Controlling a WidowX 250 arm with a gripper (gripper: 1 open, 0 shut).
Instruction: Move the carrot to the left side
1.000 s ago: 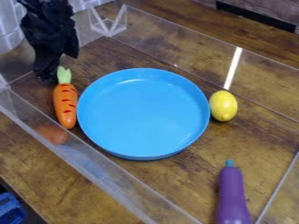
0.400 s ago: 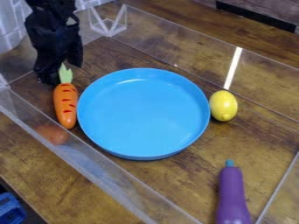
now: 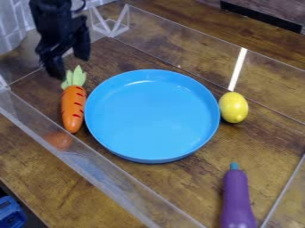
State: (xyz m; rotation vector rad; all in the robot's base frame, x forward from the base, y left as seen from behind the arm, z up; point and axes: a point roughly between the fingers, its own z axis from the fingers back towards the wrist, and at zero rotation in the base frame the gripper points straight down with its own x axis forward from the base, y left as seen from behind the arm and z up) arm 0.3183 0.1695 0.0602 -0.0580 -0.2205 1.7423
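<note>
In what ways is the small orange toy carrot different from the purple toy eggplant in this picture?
The small orange toy carrot lies left of the round blue plate, almost against its rim; the purple toy eggplant lies apart from the plate, at the lower right. The carrot has dark cross grooves and a light green leafy top; the eggplant looks smooth, with a blue-green stem end. The eggplant appears larger. Both are elongated toy vegetables lying on the wooden table.

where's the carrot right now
In the camera view the carrot lies on the wooden table at the left, just off the left rim of the blue plate, leafy top pointing up toward the open gripper above it.
</note>
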